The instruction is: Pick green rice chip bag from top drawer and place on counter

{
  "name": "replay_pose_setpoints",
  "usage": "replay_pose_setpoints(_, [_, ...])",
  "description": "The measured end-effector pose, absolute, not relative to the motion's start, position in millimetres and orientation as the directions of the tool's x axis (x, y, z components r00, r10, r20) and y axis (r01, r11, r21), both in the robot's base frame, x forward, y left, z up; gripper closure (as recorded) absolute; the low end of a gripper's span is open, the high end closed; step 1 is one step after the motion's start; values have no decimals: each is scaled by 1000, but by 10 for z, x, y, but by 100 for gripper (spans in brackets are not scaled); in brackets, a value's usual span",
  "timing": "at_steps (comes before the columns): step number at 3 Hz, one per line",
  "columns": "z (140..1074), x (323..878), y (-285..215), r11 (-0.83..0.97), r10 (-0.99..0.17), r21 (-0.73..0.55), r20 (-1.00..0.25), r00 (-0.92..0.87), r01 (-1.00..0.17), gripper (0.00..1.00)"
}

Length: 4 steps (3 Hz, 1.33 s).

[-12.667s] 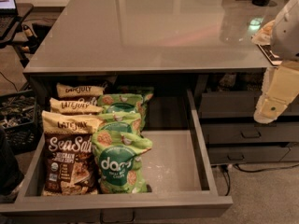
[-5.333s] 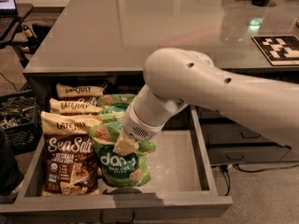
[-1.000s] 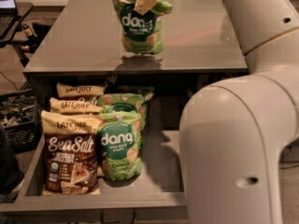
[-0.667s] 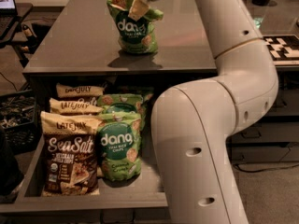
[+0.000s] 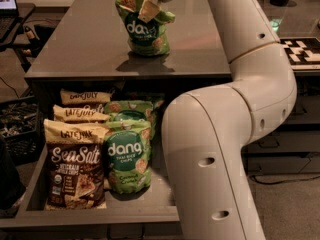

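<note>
A green rice chip bag (image 5: 143,30) stands upright on the grey counter (image 5: 90,44), near its front edge. My gripper (image 5: 148,10) comes down from above and is opening at the bag's crumpled top. The top drawer (image 5: 100,211) is pulled open below the counter. It holds more green rice chip bags, the front one (image 5: 126,156) upright near the drawer's front. My white arm (image 5: 220,134) covers the right half of the drawer.
Several brown-and-cream Late July bags (image 5: 75,164) stand in a row along the drawer's left side. A black-and-white marker tag (image 5: 302,49) lies on the counter at the far right. A dark basket (image 5: 17,134) sits on the floor to the left.
The bag, in my opening gripper, has moved from the drawer onto the counter. My arm has swung left, covering more of the drawer.
</note>
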<state>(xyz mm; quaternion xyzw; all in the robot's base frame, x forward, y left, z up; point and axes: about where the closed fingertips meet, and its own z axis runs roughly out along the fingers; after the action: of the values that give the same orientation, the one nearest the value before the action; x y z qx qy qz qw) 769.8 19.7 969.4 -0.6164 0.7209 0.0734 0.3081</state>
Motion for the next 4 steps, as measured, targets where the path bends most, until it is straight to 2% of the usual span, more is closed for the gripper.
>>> replay_pose_setpoints(3, [9694,7699,197,229,-844,-274,-535,-50,-934,12])
replay_pose_setpoints(4, [9694,7699,197,229,-844,-274,-535,-50,-934,0])
